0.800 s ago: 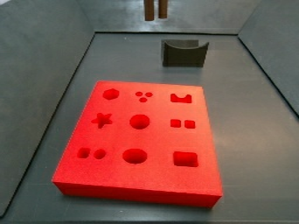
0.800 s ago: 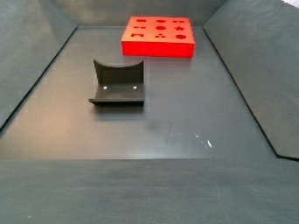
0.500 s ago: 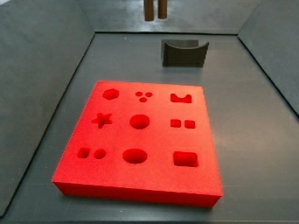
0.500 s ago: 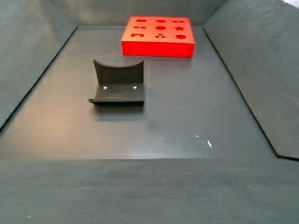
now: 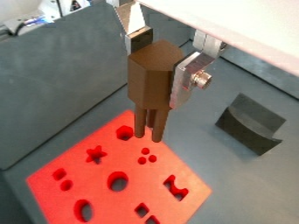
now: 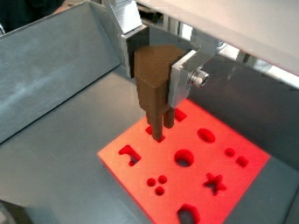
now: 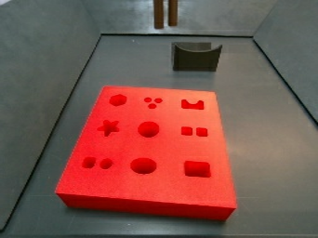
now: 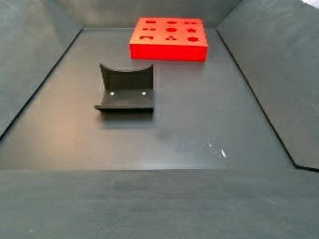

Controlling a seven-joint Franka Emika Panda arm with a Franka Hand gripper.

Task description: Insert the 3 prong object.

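Note:
My gripper [image 5: 158, 74] is shut on the 3 prong object [image 5: 152, 83], a dark brown block with thin prongs [image 5: 149, 122] pointing down. It hangs high above the red board [image 5: 117, 166]; both wrist views show this, with the gripper [image 6: 162, 74], object [image 6: 155, 83] and board [image 6: 193, 171] in view. In a side view only the prong tips [image 7: 165, 11] show at the top edge, above the board [image 7: 125, 149]. The board has several shaped holes, among them a cluster of three small round holes [image 7: 152, 100]. The gripper is out of view in the side view that shows the board [image 8: 169, 51] at the far end.
A dark grey curved block [image 7: 195, 56] stands on the grey floor behind the board; it also shows in a side view [image 8: 125, 89] and a wrist view [image 5: 251, 122]. Sloping grey walls [image 7: 50, 102] enclose the floor.

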